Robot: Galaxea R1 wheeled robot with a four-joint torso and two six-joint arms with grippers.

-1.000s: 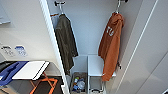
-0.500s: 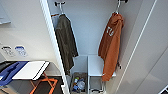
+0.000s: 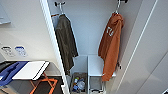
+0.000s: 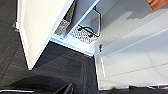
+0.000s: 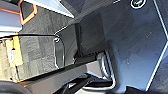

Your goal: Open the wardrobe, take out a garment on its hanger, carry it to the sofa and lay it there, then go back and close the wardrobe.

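Note:
The wardrobe (image 3: 87, 30) stands open in front of me, its left door (image 3: 50, 37) swung out edge-on and its right door (image 3: 150, 50) swung wide. Inside at the right hangs the garment (image 3: 110, 47), an orange hoodie with white lettering, on its white hanger (image 3: 117, 8) hooked to the rail. The left wrist view looks at the wardrobe's foot, with the left door (image 4: 42, 27) and a corner of the orange garment (image 4: 158, 3). Dark tips of my left gripper (image 4: 67, 88) show low over the carpet, well short of the wardrobe.
An olive jacket (image 3: 65, 42) hangs at the left of the rail. Wire baskets (image 3: 78, 83) sit on the wardrobe floor beside a low white shelf (image 3: 96, 65). A white and blue folding piece (image 3: 30, 70) with an orange frame (image 3: 45, 83) stands at the left. Dark carpet (image 4: 62, 65) lies before the wardrobe.

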